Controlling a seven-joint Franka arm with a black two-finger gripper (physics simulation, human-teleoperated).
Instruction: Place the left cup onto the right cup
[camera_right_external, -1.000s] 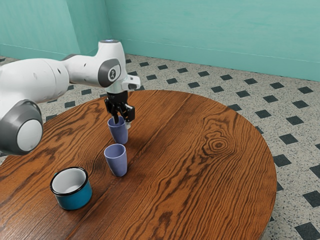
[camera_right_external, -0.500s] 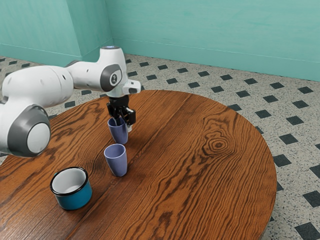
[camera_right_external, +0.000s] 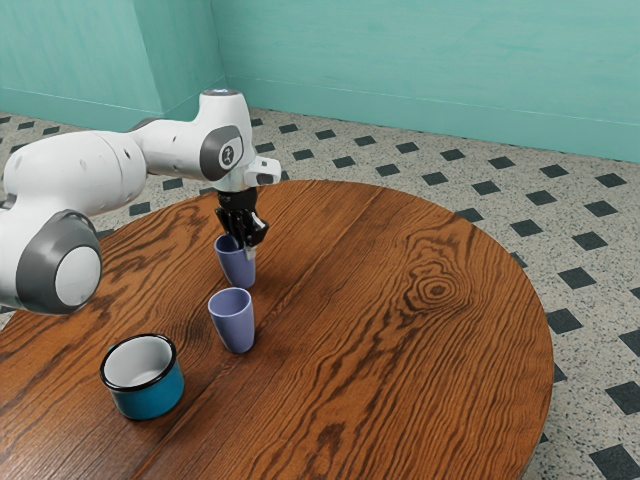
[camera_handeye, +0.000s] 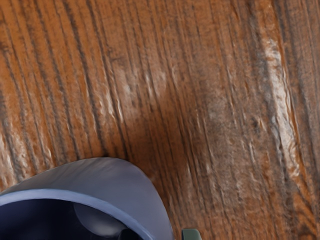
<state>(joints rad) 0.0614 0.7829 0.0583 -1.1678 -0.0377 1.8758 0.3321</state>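
Exterior view: the end effector (camera_right_external: 243, 242) pinches the rim of the far cup (camera_right_external: 236, 268), standing on the worktop (camera_right_external: 400, 330) just behind the near cup (camera_right_external: 232, 320); grasping seems done, so a straight lift probably comes next.

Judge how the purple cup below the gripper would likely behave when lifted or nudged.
The purple cup below the gripper looks thin-walled, so probably light and stiff. Its base is narrower than its rim, so a sideways nudge may tip it. Its smooth sides could slide on the glossy table.
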